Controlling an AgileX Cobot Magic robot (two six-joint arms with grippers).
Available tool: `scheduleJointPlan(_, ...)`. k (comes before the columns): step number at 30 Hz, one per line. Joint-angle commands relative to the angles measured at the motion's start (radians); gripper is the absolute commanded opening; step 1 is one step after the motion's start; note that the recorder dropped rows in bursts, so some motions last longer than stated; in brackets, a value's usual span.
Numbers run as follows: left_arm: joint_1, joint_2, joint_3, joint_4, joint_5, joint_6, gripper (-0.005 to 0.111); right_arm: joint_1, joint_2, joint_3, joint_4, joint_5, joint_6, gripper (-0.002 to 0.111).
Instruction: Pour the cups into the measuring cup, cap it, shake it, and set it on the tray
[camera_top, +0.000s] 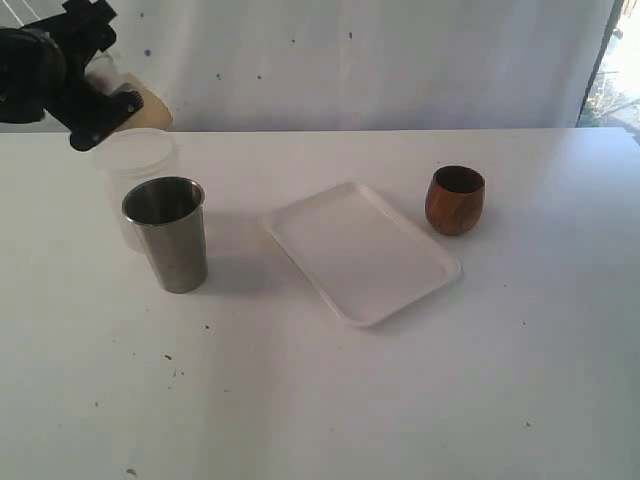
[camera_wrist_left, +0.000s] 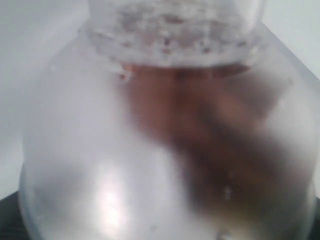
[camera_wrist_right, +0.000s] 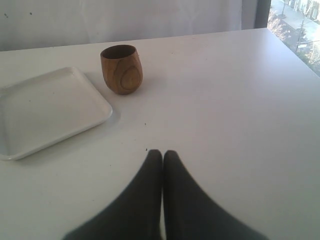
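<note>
**Right fingers pressed together; left fingers clamped on the plastic**

Your right fingers (camera_wrist_right: 152, 172) lie tip to tip, holding nothing, well above the counter (camera_wrist_right: 240, 100). Ahead of them the wooden cup (camera_wrist_right: 121, 69) stands upright, just beside a corner of the tray (camera_wrist_right: 30, 145) but not touching it. Over on the left side, the steel tumbler (camera_top: 168, 235) stands upright toward the front, with the frosted tub (camera_top: 135, 158) right behind it. Farthest back, your left fingers (camera_top: 98, 120) hang by the tub's rim. Translucent plastic (camera_wrist_left: 150, 150) fills the left wrist view closely, as they are clamped on it. You cannot tell whether it is the measuring cup or the tub. No marked measuring cup shows plainly anywhere else.

By my reading, pouring has begun: the plastic at your left fingers has brown contents. Both cups sit on the counter and nothing stands on the tray. Next you need the measuring cup upright and open within reach. Then part the right fingers wide enough to close round the wooden cup's belly before any tilt.
</note>
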Motion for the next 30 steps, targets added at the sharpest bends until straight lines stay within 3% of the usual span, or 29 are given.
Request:
scheduleJointPlan(1,-0.004,-0.018,-0.011,0.02,0.058,0.001,0.0,-0.006,-0.005,0.007,-0.009,-0.003,0.005,0.0)
scheduleJointPlan(30,-0.013,-0.018,-0.007,0.02,0.105,-0.064,0.0,-0.006,-0.005,0.007,-0.009,-0.003,0.005,0.0)
